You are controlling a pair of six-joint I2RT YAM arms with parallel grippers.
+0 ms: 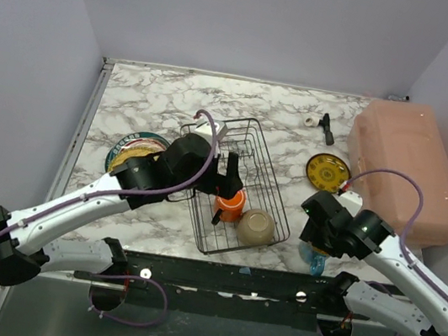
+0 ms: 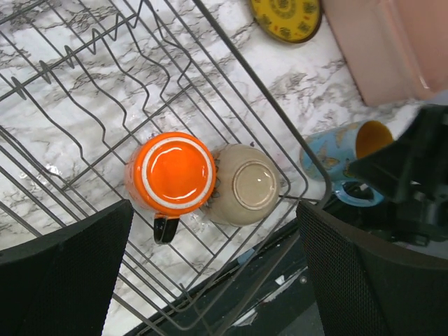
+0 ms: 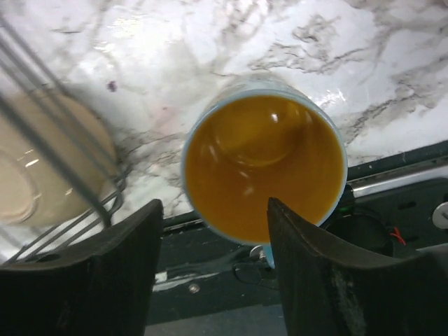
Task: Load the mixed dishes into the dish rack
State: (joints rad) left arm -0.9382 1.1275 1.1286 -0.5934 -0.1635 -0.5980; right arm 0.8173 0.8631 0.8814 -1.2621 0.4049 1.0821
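The black wire dish rack sits mid-table. In its near end stand an upside-down orange mug and an upside-down beige bowl. My left gripper hovers open and empty above them; its wrist view shows the mug and bowl between its fingers. The blue mug with yellow inside lies tilted on the table right of the rack. My right gripper is open at its mouth, one finger over the opening, the other beside its left wall. A small yellow plate lies further back. A plate stack lies left of the rack.
A large pink box fills the right side. A small black tool lies at the back beside it. The rack's upright tines stand empty in its far half. The table's black front rail is just below the blue mug.
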